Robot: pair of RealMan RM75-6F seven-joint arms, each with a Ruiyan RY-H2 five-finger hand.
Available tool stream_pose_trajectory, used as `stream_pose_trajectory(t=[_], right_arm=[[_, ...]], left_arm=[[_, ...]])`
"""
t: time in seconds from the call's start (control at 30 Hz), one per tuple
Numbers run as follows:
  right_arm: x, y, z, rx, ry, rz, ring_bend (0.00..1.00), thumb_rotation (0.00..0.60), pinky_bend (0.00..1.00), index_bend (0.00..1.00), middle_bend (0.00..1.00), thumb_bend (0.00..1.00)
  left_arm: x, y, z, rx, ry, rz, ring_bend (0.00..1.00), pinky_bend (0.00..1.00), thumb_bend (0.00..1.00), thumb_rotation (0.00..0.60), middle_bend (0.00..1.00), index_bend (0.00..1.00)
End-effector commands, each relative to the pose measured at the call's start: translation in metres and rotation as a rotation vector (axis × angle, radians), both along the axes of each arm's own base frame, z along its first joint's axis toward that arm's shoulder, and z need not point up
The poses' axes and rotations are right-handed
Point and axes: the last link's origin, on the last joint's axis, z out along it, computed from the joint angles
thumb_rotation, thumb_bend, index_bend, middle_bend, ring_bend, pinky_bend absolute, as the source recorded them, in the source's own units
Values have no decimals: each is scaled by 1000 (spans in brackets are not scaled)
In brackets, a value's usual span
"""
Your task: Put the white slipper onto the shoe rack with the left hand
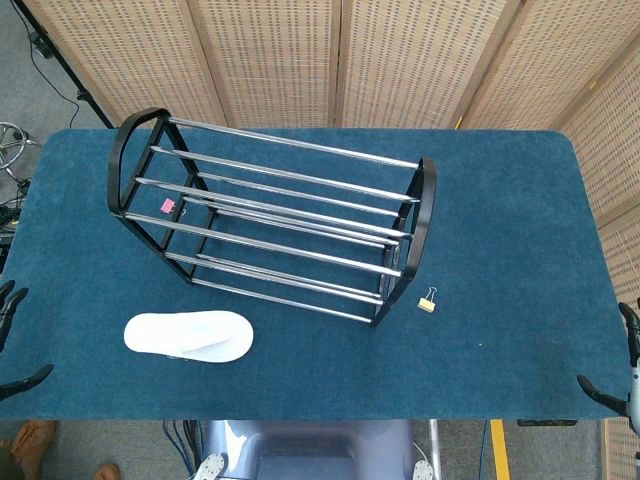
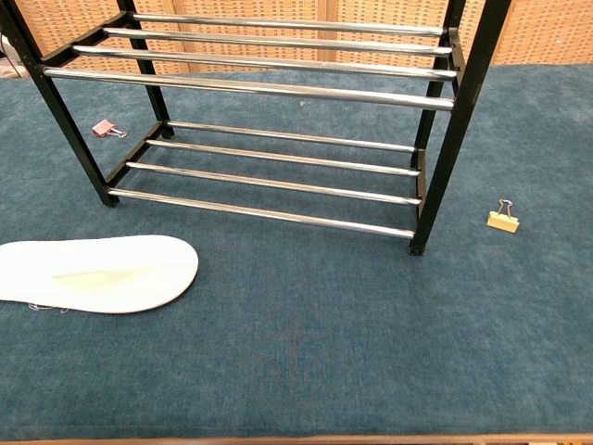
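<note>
Lying flat before the shoe rack (image 1: pixel 270 220), the white slipper (image 1: pixel 188 335) awaits the empty, spread-fingered left hand (image 1: pixel 12 340) at the table edge.

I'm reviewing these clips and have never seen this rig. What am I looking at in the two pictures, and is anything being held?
Both pictures come from the robot's own cameras: one on its head looking down, one at chest height looking straight across a blue table. A metal shoe rack stands on it. In front of the rack lies a flat white slipper. Two small binder clips are there too: a yellow one beside the rack and a pink one to the left of it. The dark fingers at the head view's edges are the left robot hand and the right robot hand. Both hold nothing, fingers apart.
</note>
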Motion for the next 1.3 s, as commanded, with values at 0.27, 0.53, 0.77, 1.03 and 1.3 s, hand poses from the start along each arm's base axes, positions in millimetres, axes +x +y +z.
stream_pose_trajectory(t=[0.27,0.53,0.77,1.03,1.3], right_arm=[[0,1,0,4,0,0,0,600,0,0,0,0],[-2,-2,-5,13,20,-17,0,600,0,0,0,0],[-2,-3,-7,11,22,-23,0,600,0,0,0,0],[-2,0,1,-17,-4,-23,0,600,0,0,0,0],[-5,-1,5,-29,-15,-27,0,600,0,0,0,0]], left_arm=[[0,1,-4,-20,14,2,0,0,19,600,0,0],[-2,15,-15,-184,133,-126,0,0,19,600,0,0],[-11,52,-41,-243,336,-368,0,0,19,600,0,0],[-14,86,-82,-306,465,-587,0,0,18,600,0,0],[-3,103,-117,-339,485,-746,0,0,23,600,0,0]])
